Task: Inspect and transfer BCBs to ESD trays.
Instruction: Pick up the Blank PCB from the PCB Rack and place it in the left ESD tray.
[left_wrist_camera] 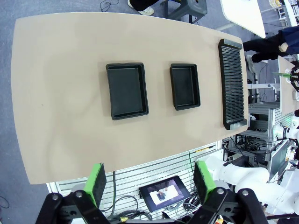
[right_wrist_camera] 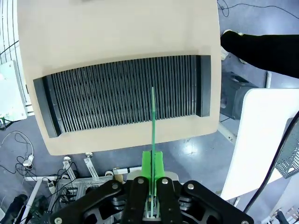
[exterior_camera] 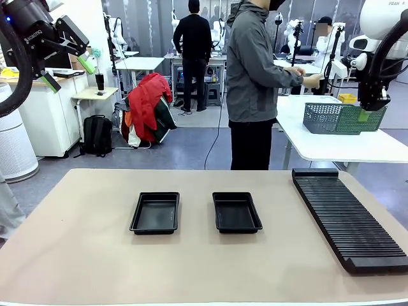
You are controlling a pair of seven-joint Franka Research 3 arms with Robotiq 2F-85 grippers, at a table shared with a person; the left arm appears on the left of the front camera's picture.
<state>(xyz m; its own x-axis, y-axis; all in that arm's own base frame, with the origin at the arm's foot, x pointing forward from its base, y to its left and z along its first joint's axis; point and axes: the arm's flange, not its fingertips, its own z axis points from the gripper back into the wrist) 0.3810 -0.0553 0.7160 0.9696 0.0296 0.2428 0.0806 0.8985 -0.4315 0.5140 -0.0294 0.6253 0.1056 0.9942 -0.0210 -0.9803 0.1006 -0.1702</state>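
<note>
Right gripper (right_wrist_camera: pixel 153 158) clamped shut on top edge of thin flat green circuit board (right_wrist_camera: pixel 153 116), held edge-on, high over long black ribbed slotted rack (right_wrist_camera: pixel 121 93). Left gripper (left_wrist_camera: pixel 150 182) raised, jaws wide apart, empty. Shallow black plastic left tray (exterior_camera: pixel 136 217) and right tray (exterior_camera: pixel 237 195) both empty. Hazard: narrow edge grip. Board may pivot or slip in transit, or land tilted on tray rim.

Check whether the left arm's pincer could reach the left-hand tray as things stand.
Probably yes. The left pincer hangs open and empty high above the table, and the left-hand tray lies bare, with nothing standing between them.
</note>
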